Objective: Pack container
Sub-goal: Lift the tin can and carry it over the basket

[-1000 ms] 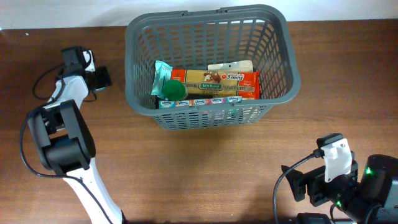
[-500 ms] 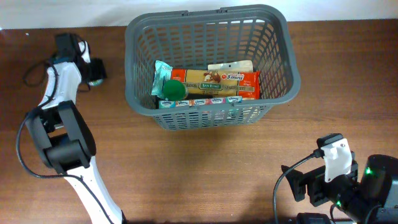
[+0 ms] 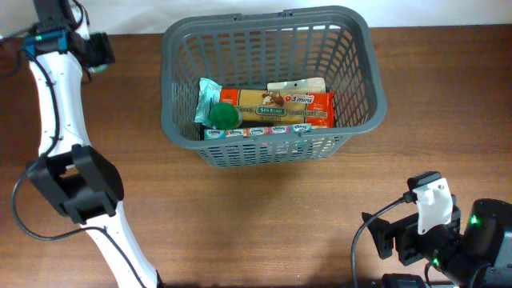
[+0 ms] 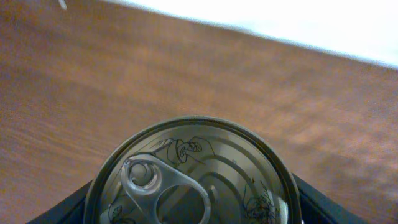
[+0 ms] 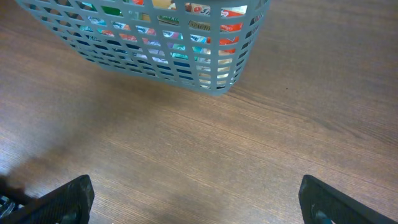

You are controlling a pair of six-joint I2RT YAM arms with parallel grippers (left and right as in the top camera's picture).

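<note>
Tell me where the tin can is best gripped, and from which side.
Probably best to grip the can across its round side wall, coming end-on over the lid. The flat top with its ring pull gives fingers nothing; the left gripper flanks it so.

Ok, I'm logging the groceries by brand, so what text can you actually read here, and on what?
"3 mins": on the orange-red packet in the container.
"SAN REMO": green logo on the same packet, only just legible.
Teal packs along the near wall: print too small to read.
Lid of the can: embossed drawings only, no words.
</note>
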